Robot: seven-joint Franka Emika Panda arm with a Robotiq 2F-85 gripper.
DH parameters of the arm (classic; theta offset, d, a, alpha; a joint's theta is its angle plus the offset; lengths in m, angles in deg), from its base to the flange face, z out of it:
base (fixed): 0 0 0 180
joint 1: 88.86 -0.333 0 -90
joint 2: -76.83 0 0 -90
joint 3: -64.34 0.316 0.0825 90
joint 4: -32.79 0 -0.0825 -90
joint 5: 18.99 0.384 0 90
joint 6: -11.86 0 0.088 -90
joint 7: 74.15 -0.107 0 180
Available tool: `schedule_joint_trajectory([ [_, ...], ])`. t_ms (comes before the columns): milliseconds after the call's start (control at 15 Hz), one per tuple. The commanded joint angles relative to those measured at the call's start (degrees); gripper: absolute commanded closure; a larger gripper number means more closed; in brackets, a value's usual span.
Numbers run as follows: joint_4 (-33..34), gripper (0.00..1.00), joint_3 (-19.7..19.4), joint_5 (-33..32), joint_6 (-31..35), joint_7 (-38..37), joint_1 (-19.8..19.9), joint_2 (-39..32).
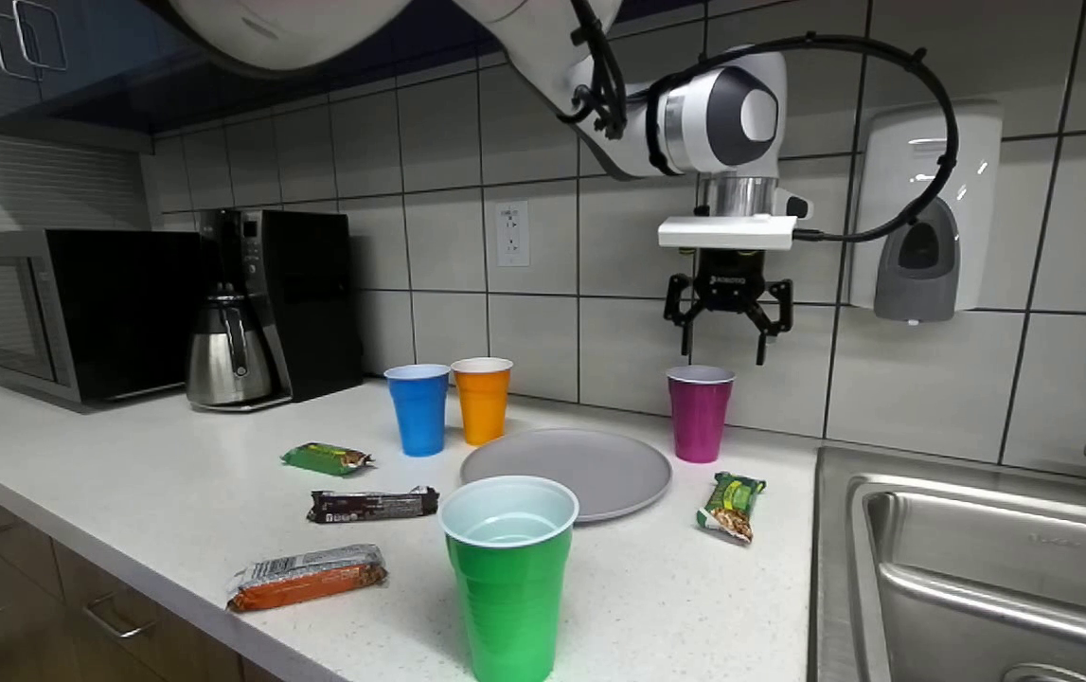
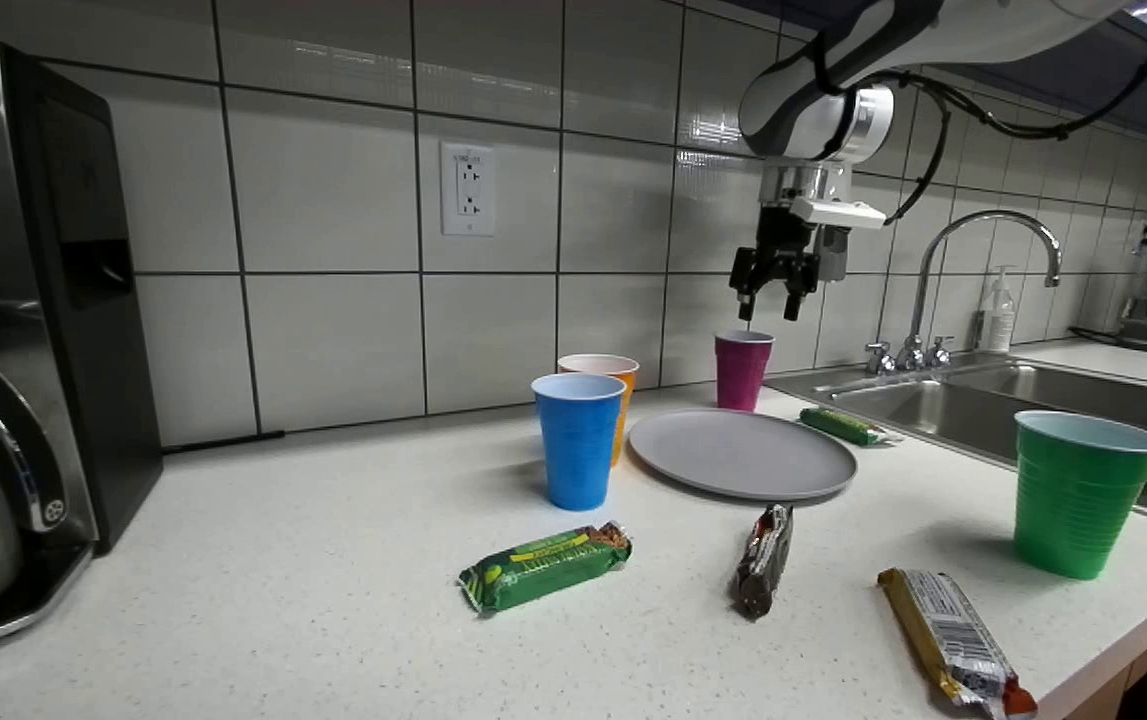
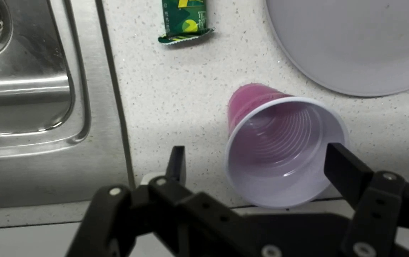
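My gripper points straight down with its jaws wide apart and nothing held. Below it stands an upright magenta cup with a white inside, close to the tiled wall. In the wrist view the cup's mouth lies between the fingers, nearer the right one, which overlaps its rim in the picture. Both exterior views show the fingertips above that rim, apart from it. A round grey plate lies beside the cup. A green-wrapped bar rests on the counter between plate and sink.
Blue and orange cups stand beyond the plate; a green cup is at the front. Several wrapped bars lie about, including a dark one. A steel sink, soap dispenser and coffee maker flank the area.
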Motion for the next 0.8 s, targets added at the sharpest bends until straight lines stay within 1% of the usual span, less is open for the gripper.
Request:
schedule_joint_trajectory([
  [0,-9.40,0.00,0.78,0.73,1.70,3.03,0.63,6.57],
  [267,-15.79,0.00,0.63,0.66,2.72,4.18,0.53,10.57],
  [333,-17.05,0.00,1.26,0.11,2.65,4.22,1.01,11.48],
  [733,-25.62,0.00,0.77,0.06,3.54,5.16,0.94,16.87],
])
